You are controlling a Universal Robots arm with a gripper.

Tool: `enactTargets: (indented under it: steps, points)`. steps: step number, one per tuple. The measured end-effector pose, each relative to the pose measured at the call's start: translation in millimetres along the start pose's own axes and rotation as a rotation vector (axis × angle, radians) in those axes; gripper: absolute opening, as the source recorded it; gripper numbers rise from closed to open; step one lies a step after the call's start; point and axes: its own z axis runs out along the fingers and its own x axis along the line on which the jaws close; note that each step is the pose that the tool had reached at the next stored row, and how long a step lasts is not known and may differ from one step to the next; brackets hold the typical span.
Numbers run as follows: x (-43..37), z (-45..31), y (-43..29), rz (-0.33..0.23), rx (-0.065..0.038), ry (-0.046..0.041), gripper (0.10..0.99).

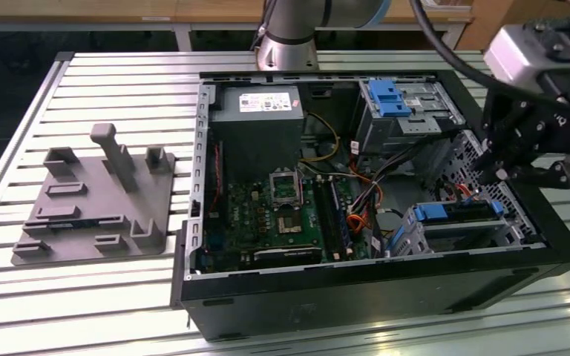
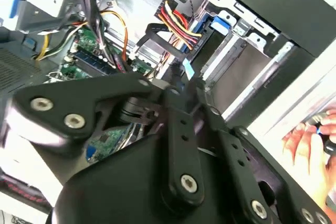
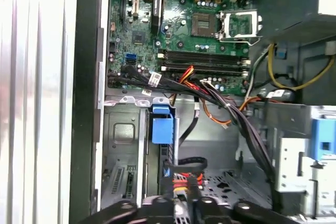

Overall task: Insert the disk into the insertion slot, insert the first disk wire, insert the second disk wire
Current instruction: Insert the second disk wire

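Hand (image 2: pixel 176 85) above wire connector (image 2: pixel 176 22) | disk (image 1: pixel 460 213) in insertion slot (image 1: pixel 433 236)

The blue-framed disk (image 1: pixel 456 212) sits seated in the perforated silver insertion slot (image 1: pixel 433 233), wires (image 3: pixel 181 179) at its end.

Looking down into an open computer case: a green motherboard (image 3: pixel 199 30) with its bare processor socket (image 3: pixel 239 24); below it, a silver drive cage (image 3: pixel 123 150) holding a blue-framed disk (image 3: pixel 161 124) (edge-on); the black claw (image 3: pixel 181 203) closes above a multicoloured wire connector (image 3: pixel 181 182); pale slatted worktop (image 3: pixel 37 98) alongside.
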Motion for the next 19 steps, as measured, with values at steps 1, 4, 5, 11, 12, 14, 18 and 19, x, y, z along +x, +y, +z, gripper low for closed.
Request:
enactTargets:
  steps: [1,4,5,11,12,14,18,19]
  points:
    - [-1.1,-4.6,-0.1,0.001,0.0,-0.0001,0.251]
    - [-3.4,-17.9,-0.5,0.003,0.0,-0.0002,0.133]
    - [-4.0,-22.5,-0.6,0.003,0.0,0.0001,0.106]
    - [-4.6,-27.3,-0.7,0.003,0.0,-0.0001,0.106]
    - [-4.6,-27.3,-0.7,0.003,0.0,0.0,0.106]
    - [-4.6,-27.3,-0.7,0.003,0.0,0.0,0.106]
    - [-4.6,-27.4,-0.7,0.003,0.001,0.0,0.106]
    - [-4.6,-27.4,-0.7,0.003,0.001,0.0,0.106]
